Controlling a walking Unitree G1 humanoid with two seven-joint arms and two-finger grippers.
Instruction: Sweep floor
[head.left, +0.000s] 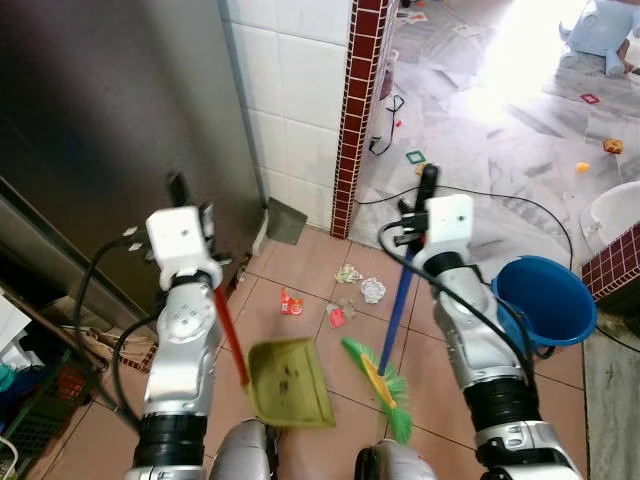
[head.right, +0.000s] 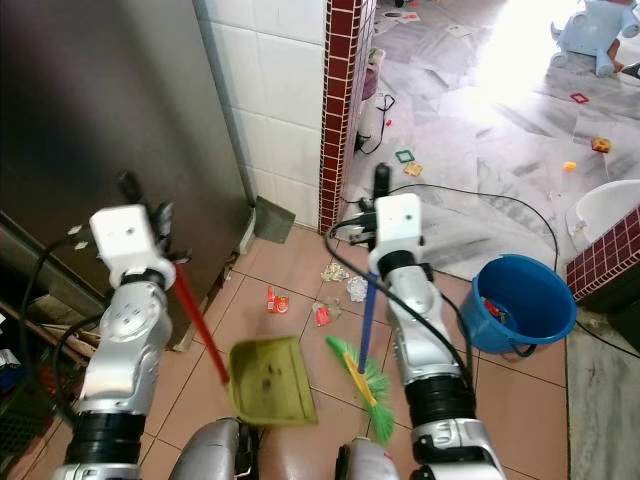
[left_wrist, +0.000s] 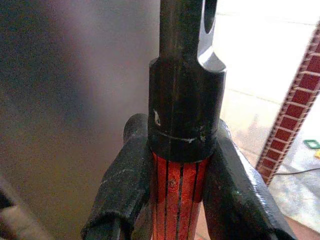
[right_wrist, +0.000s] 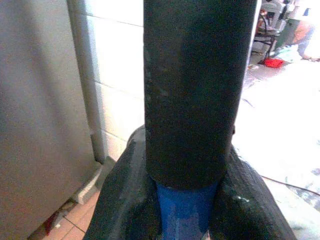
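Note:
My left gripper (head.left: 183, 222) is shut on the red handle (head.left: 230, 335) of an olive-green dustpan (head.left: 291, 383), which rests on the brown tile floor in front of my feet. My right gripper (head.left: 420, 215) is shut on the blue handle (head.left: 402, 295) of a broom with green bristles (head.left: 385, 385), just right of the dustpan. In the wrist views the black fingers (left_wrist: 125, 180) clamp the red handle (left_wrist: 177, 200), and other fingers (right_wrist: 127, 200) clamp the blue handle (right_wrist: 184, 210). Crumpled paper (head.left: 372, 290) and red wrappers (head.left: 291, 303) lie on the tiles beyond the dustpan.
A dark metal cabinet (head.left: 110, 130) stands at the left, with a white tiled wall and a red brick pillar (head.left: 358, 110) behind the litter. A blue bucket (head.left: 543, 300) sits at the right. A black cable (head.left: 500, 195) crosses the marble floor, where small toys lie scattered.

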